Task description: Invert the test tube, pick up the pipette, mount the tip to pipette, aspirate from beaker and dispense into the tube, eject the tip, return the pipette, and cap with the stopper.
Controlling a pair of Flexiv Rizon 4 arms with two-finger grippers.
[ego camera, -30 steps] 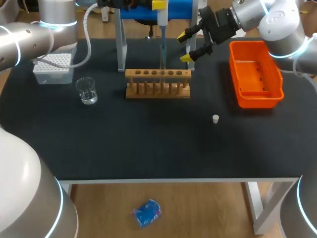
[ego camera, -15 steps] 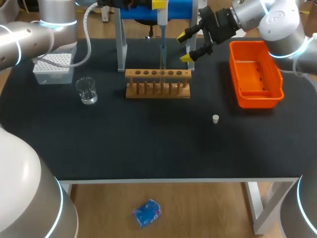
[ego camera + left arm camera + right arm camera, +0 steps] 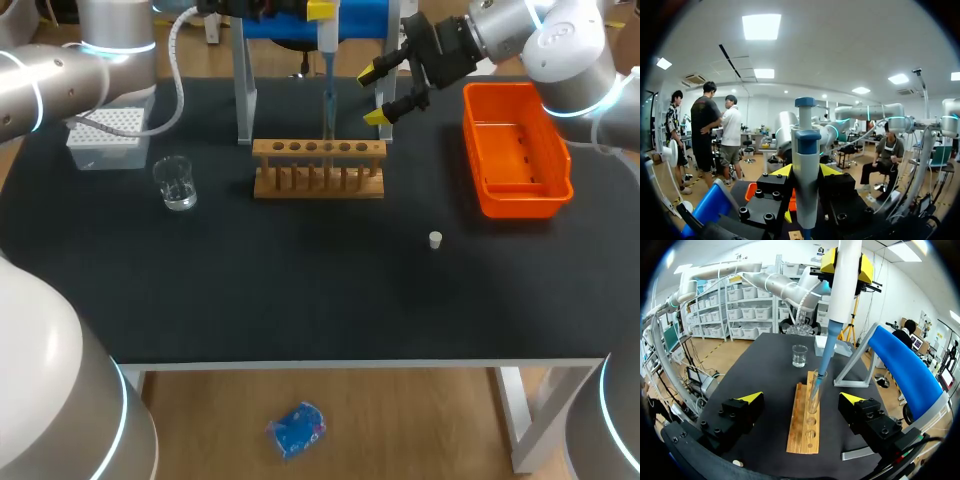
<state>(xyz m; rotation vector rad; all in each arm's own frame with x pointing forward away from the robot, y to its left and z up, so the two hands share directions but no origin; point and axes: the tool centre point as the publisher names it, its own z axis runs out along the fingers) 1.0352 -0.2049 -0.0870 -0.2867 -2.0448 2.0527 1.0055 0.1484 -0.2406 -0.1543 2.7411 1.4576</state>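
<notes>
My left gripper (image 3: 321, 10) (image 3: 806, 172) is shut on the white and blue pipette (image 3: 327, 45) (image 3: 805, 165), held upright over the wooden rack (image 3: 318, 168). The pipette's tip (image 3: 822, 365) reaches down into the test tube (image 3: 814, 390) standing in the rack (image 3: 802, 430). My right gripper (image 3: 378, 94) (image 3: 802, 398) hangs open just right of the rack's far end, nothing between its fingers. The glass beaker (image 3: 175, 183) (image 3: 800, 355) stands left of the rack. A small white stopper (image 3: 435, 239) (image 3: 740, 463) lies on the mat in front, to the right.
A white tip box (image 3: 107, 138) sits at the back left. An orange bin (image 3: 515, 150) stands at the right. A metal stand with a blue top (image 3: 243, 90) rises behind the rack.
</notes>
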